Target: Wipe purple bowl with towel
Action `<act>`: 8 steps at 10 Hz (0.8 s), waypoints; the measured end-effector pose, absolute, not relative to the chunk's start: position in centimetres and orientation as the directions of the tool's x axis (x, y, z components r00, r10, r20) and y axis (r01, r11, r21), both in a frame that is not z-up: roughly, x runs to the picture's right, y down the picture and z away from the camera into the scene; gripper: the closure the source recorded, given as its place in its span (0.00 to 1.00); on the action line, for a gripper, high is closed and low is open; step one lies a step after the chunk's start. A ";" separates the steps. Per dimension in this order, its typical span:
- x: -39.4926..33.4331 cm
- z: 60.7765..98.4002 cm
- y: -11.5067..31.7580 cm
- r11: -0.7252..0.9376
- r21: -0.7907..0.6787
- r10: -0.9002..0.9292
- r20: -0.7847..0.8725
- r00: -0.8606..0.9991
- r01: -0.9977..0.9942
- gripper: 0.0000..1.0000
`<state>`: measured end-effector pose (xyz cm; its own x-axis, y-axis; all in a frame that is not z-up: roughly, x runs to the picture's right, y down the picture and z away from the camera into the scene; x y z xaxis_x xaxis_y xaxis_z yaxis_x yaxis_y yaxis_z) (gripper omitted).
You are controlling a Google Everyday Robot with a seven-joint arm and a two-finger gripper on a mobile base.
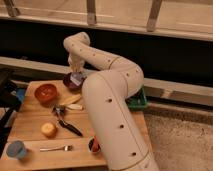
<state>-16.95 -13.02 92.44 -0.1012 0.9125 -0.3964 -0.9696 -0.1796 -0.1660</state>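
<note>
Purple bowl (70,81) at table's (30,127) far edge, 2 o'clock from orange-red bowl (45,92). Gripper (76,75) above it, clamped shut on towel (77,78).

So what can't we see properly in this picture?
- Pincer: it sits over the purple bowl with the towel; the fingertips are too small to tell apart.
- Purple bowl's inside: covered by the towel and the pincer.
- Dark round thing at the table's front: half hidden behind the big white arm.
- Green crate: mostly behind the arm.
</note>
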 end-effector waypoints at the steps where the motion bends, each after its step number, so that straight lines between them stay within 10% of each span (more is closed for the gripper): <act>1: -17.0 92.4 -12.9 -0.193 -0.178 0.913 -0.394 -0.110 -0.965 1.00; 8: -15.2 93.7 -11.8 -0.354 -0.338 0.867 -0.468 -0.171 -0.872 1.00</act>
